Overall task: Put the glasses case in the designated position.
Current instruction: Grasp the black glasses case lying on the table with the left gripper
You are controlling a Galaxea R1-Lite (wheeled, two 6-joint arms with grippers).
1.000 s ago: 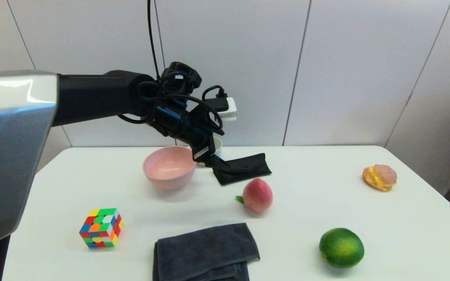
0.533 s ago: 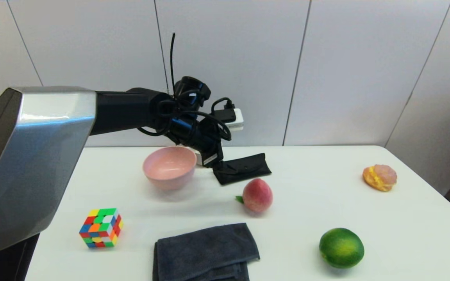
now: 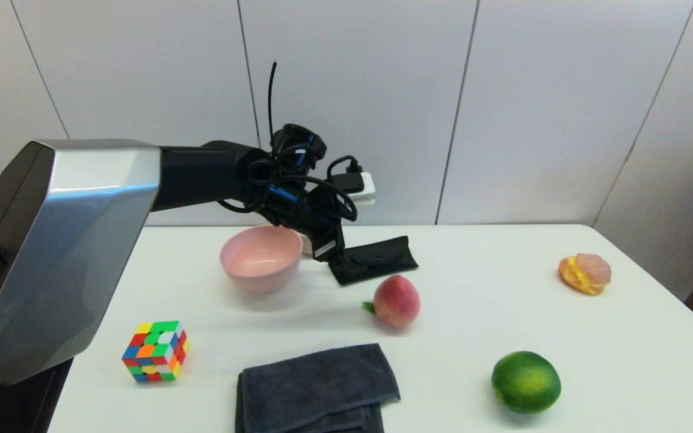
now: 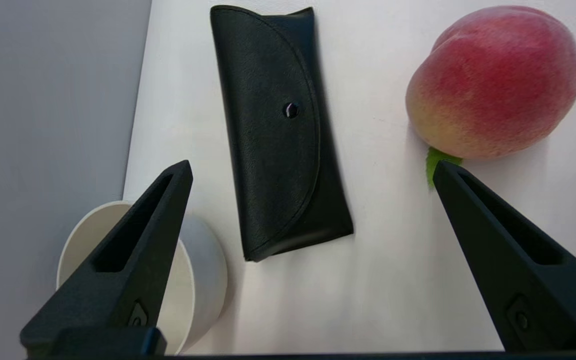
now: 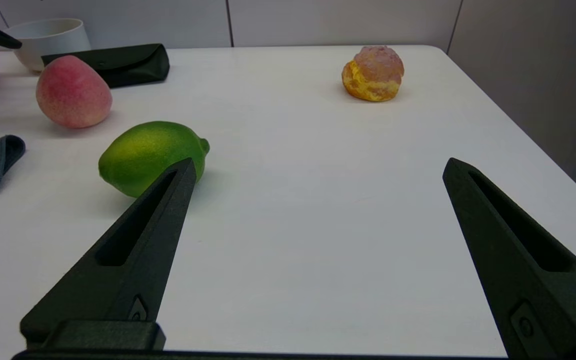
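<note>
Overhead, the left tool [image 4: 310, 170] gapes wide above the glasses case [image 4: 278, 135], beside the table's [image 3: 503, 288] rear edge.

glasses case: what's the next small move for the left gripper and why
Probably ease the left gripper forward and down over the glasses case, then close. Its fingers are open and apart from the case, which lies flat between the white cup and the peach.

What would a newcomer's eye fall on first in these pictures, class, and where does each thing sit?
The left gripper stands open above the near end of the black glasses case at the table's far side, between the pink bowl and the peach. Bright colours draw the eye next: the puzzle cube front left, the lime front right.
</note>
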